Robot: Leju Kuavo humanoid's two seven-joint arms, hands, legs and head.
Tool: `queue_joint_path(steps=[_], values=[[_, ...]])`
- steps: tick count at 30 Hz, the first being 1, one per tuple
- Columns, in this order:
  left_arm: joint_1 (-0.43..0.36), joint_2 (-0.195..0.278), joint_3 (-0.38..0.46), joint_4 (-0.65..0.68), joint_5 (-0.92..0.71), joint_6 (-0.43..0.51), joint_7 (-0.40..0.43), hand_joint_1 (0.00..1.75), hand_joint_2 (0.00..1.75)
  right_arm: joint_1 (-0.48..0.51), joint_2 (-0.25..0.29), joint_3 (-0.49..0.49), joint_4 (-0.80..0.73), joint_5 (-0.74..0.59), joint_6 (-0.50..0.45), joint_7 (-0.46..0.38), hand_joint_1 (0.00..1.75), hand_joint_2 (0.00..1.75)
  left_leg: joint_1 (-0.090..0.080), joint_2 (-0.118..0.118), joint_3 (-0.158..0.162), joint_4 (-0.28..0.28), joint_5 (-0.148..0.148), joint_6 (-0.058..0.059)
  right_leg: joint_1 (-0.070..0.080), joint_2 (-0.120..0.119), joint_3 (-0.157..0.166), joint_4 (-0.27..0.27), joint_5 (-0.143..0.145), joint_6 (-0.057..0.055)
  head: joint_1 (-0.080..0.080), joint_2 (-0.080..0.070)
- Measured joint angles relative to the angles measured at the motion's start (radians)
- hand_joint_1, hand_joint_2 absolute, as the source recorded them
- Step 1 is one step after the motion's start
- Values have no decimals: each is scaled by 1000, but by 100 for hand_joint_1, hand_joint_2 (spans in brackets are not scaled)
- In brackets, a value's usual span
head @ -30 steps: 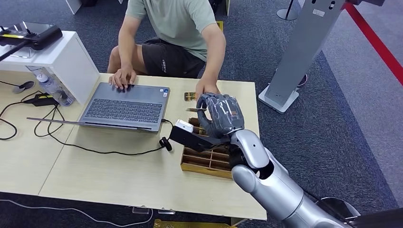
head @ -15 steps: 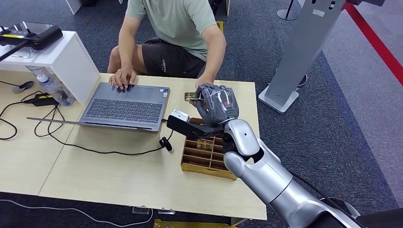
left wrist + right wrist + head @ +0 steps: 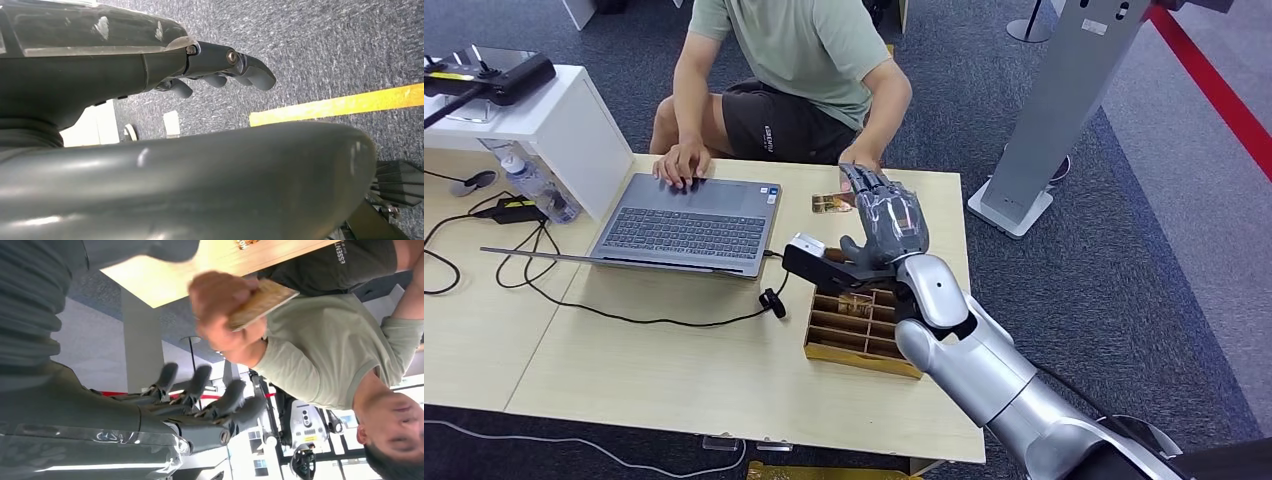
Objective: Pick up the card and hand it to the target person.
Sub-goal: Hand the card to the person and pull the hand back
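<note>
In the right wrist view the person's hand (image 3: pixel 220 310) grips the tan card (image 3: pixel 262 300) just beyond my fingertips. My right hand (image 3: pixel 886 215) is raised over the table's far edge with its fingers (image 3: pixel 200 385) spread and nothing in them. The person (image 3: pixel 794 60) sits across the table, and their forearm (image 3: pixel 879 125) reaches down behind my hand. A second tan card (image 3: pixel 827 203) lies flat on the table (image 3: pixel 674 360) beside my hand. My left hand (image 3: pixel 220 70) hangs over the carpet, fingers loosely apart and holding nothing.
An open laptop (image 3: pixel 686 222) lies left of my hand, the person's other hand on its far edge. A wooden divided box (image 3: pixel 856 325) sits under my right forearm. A white cabinet (image 3: pixel 554 120), cables and a bottle stand at the far left. A grey kiosk post (image 3: pixel 1064 100) stands at the right.
My right hand moved forward toward the person with the card pinched, then spread its fingers. The card has passed from my hand into the person's hand.
</note>
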Motion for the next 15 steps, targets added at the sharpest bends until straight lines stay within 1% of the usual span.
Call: queue_joint_path(steps=[3, 6, 10, 15], values=[[1, -1, 12, 0, 12, 4, 3, 0, 0, 41, -26, -27, -87, -49, -10, -20, 0, 175, 0, -1, 0, 0, 0, 0, 0, -1, 0, 0, 0, 0, 0, 0], [2, -4, 26, 0, 26, 11, 4, 0, 0, 123, -80, -71, -226, -160, -13, -66, 0, 175, 0, -3, 0, 0, 0, 0, 0, -3, 1, -1, -1, 0, 0, 0], [4, -4, 38, 0, 39, 15, 3, 0, 0, 258, -141, -133, -370, -365, 0, -176, 0, 175, 1, -6, 1, 0, 0, 0, 1, -6, 3, -2, -1, 0, 0, 0], [5, -3, 47, 0, 48, 17, 4, 0, 0, 437, -208, -185, -496, -546, 28, -326, 0, 175, 1, -8, 1, -1, 0, 0, 1, -8, 3, -3, -2, 1, 0, 0]])
